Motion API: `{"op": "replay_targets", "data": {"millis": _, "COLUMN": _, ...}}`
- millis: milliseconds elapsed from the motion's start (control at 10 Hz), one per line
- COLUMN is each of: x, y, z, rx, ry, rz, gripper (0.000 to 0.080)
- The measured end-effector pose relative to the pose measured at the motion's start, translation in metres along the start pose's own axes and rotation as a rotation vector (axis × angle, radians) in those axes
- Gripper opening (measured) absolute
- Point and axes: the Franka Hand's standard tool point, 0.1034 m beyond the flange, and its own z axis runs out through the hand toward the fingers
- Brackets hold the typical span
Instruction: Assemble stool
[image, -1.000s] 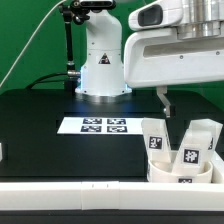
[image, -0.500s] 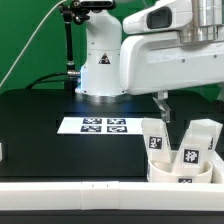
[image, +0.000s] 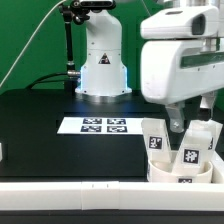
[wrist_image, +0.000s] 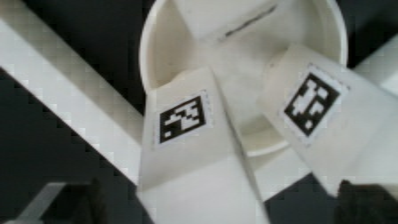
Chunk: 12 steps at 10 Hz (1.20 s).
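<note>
The white round seat (image: 163, 170) lies at the exterior view's right, near the front. Two white legs stand on it: one (image: 153, 138) toward the left, one (image: 197, 143) toward the right, each with a black-and-white tag. A third leg is partly visible behind them, at the far right. My gripper (image: 177, 121) hangs just above and between the two legs. In the wrist view the seat (wrist_image: 231, 50) fills the middle, with two tagged legs, one (wrist_image: 183, 130) and the other (wrist_image: 317, 100), lying across it. My gripper (wrist_image: 214, 205) is open, its dark fingers (wrist_image: 64, 205) wide apart on either side of the nearer leg, not touching it.
The marker board (image: 103, 125) lies flat at the middle of the black table. A long white border rail (image: 70, 192) runs along the front edge. The robot base (image: 103, 70) stands at the back, against a green backdrop.
The arm has turned the gripper, keeping it at about the same place over the legs. The legs and seat have not moved.
</note>
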Motion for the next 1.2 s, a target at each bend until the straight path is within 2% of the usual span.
{"op": "replay_targets", "data": {"millis": 500, "x": -0.001, "y": 0.004, "z": 0.000, "rx": -0.042, "ry": -0.065, "rz": -0.393, "gripper": 0.0649}}
{"op": "replay_targets", "data": {"millis": 800, "x": 0.000, "y": 0.010, "z": 0.001, "rx": -0.040, "ry": -0.078, "rz": -0.427, "gripper": 0.0649}}
{"op": "replay_targets", "data": {"millis": 1200, "x": -0.001, "y": 0.019, "z": 0.009, "rx": -0.037, "ry": -0.086, "rz": -0.410, "gripper": 0.0649}}
